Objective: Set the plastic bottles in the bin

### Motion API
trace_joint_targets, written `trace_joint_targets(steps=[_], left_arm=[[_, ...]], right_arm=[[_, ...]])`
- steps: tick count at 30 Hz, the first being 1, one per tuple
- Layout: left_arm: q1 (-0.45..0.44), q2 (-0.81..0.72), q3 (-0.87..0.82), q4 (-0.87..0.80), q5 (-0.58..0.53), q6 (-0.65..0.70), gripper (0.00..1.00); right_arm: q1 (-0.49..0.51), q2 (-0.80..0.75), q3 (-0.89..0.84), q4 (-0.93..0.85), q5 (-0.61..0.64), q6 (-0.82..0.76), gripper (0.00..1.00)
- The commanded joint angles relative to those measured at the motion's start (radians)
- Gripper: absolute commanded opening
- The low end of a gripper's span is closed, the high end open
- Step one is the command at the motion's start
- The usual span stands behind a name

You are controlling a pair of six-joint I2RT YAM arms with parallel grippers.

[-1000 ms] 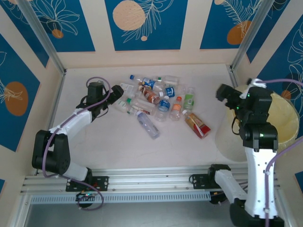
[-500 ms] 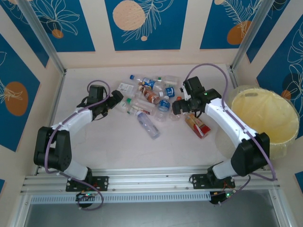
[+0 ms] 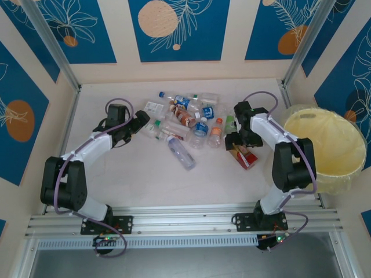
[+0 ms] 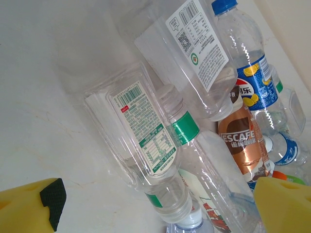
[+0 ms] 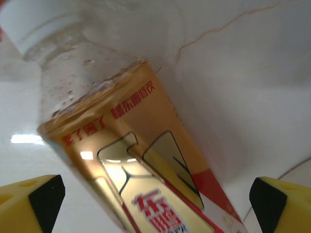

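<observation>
Between the right gripper's (image 5: 158,199) wide-spread yellow fingers (image 5: 34,199) lies a clear plastic bottle with gold-and-red label and white cap (image 5: 141,155), straddled, I judge, for a pinch across its body; nothing grasped yet. Before the left gripper's (image 4: 165,204) equally released jaws sits a flat clear green-labelled bottle (image 4: 146,141) at the heap's (image 3: 188,116) edge. Beyond the right gripper stands the round pale-yellow bag-lined bin (image 3: 342,179), near for dropping.
</observation>
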Motion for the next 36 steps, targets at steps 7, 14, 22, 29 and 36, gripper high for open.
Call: trace_joint_targets(steps=[7, 14, 22, 29, 36], left_arm=[[0.019, -0.056, -0.034, -0.026, -0.035, -0.009, 1.0], [0.024, -0.06, -0.036, -0.029, -0.036, -0.007, 1.0], [0.027, -0.061, -0.037, -0.032, -0.037, -0.008, 1.0], [0.029, -0.061, -0.04, -0.03, -0.034, -0.009, 1.0], [0.032, -0.064, -0.041, -0.029, -0.031, -0.007, 1.0]], right_arm=[[0.028, 0.128, -0.009, 0.043, -0.025, -0.082, 0.98], [0.038, 0.135, -0.025, 0.063, -0.017, -0.066, 0.87], [0.041, 0.072, -0.056, 0.076, -0.015, -0.073, 0.63], [0.061, -0.029, -0.061, 0.036, -0.037, -0.081, 0.52], [0.067, -0.226, -0.049, 0.02, -0.093, -0.069, 0.43]])
